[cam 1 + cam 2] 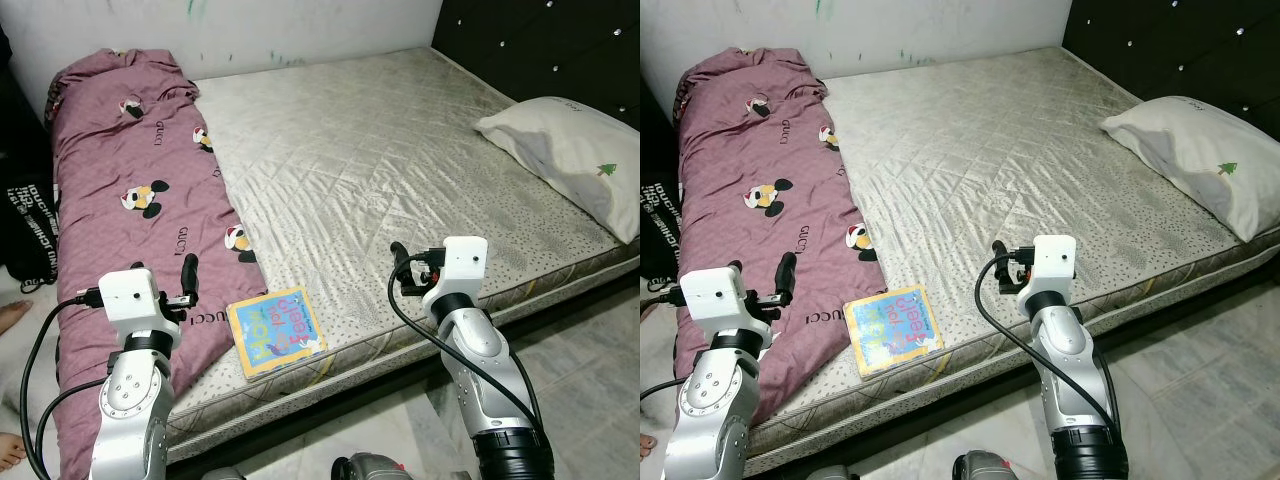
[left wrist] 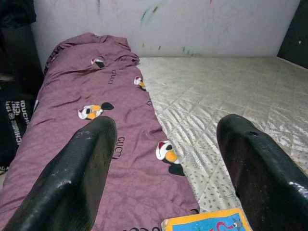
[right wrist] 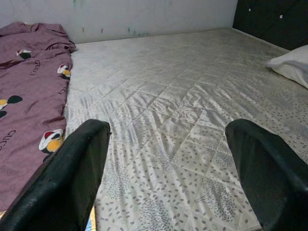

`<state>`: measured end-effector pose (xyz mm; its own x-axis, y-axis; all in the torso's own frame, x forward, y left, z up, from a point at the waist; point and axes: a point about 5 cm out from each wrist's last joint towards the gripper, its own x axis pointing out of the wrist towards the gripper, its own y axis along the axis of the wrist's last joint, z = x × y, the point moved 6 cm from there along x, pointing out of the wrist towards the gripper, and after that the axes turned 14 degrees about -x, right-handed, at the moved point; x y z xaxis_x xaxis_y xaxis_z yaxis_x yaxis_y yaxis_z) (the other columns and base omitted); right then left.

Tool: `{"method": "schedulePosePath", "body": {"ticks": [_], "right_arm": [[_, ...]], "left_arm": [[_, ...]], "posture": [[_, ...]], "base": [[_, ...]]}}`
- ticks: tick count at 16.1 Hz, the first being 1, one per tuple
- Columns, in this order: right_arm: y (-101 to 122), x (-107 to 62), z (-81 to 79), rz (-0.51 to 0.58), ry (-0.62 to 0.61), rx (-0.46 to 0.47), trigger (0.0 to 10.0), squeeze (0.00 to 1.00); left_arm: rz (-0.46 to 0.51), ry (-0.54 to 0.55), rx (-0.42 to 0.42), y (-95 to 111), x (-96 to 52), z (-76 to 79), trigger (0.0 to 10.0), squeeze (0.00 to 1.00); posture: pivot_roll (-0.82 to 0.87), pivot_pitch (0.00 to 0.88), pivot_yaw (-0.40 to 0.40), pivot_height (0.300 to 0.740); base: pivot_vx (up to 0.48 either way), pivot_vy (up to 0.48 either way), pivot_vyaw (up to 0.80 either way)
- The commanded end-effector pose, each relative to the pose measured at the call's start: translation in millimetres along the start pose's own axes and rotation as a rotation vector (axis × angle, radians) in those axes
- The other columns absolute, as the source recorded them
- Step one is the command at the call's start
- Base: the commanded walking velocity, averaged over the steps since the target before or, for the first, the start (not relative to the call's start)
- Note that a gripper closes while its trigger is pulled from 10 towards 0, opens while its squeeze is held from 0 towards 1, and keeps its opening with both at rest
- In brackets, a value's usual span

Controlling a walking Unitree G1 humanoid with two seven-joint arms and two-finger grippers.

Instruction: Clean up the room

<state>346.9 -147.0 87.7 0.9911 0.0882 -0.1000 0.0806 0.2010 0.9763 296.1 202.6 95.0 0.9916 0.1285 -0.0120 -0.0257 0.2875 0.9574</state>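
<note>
Before me lies one bare quilted mattress (image 1: 400,170) with three things on it. At its near edge, between my two arms, rests one children's book (image 1: 275,331), yellow-bordered with a blue cover, lying flat with one corner just beside the quilt. One mauve quilt (image 1: 140,210), printed with cartoon mice, stretches along my left side of the mattress from the near edge back to the wall. One white pillow (image 1: 575,160) with a small green tree mark sits at the far right, against the dark tufted headboard (image 1: 540,45). My left gripper (image 2: 163,168) hovers over the quilt's near end, its two black fingers (image 2: 72,183) spread wide with nothing between them; the book's corner shows just below it. My right gripper (image 3: 168,173) hangs above the bare mattress near the front edge, fingers equally wide apart and holding nothing. A person's bare foot (image 1: 12,318) rests on the floor at far left.
</note>
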Motion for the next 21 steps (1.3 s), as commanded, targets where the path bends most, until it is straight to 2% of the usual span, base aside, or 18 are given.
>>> {"method": "schedulePosePath", "body": {"ticks": [1, 7, 14, 21], "right_arm": [[7.0, 0.5, 0.0, 0.022, 0.004, -0.009, 10.0, 0.00], [8.2, 2.7, -2.1, 0.021, 0.015, -0.006, 10.0, 0.00], [7.2, 7.2, -4.5, 0.009, 0.036, -0.037, 10.0, 0.00], [5.5, 8.0, -3.9, 0.000, 0.051, -0.055, 10.0, 0.00]], "left_arm": [[-0.004, -0.015, 0.013, -0.5, 0.9, 2.4, 10.0, 0.00], [0.002, 0.000, 0.026, 2.0, 1.5, -0.2, 10.0, 0.00], [0.006, 0.035, 0.015, 2.5, 3.9, -5.0, 10.0, 0.00], [0.034, 0.127, 0.014, 13.2, 14.0, -28.9, 10.0, 0.00]], "posture": [[-0.02, 0.040, -0.020, 0.706], [-0.02, 0.053, -0.017, 0.661], [-0.02, 0.054, -0.028, 0.661], [-0.03, 0.055, -0.046, 0.651]], "base": [[0.000, 0.000, 0.00], [0.000, 0.000, 0.00], [0.000, 0.000, 0.00], [0.000, 0.000, 0.00]]}}
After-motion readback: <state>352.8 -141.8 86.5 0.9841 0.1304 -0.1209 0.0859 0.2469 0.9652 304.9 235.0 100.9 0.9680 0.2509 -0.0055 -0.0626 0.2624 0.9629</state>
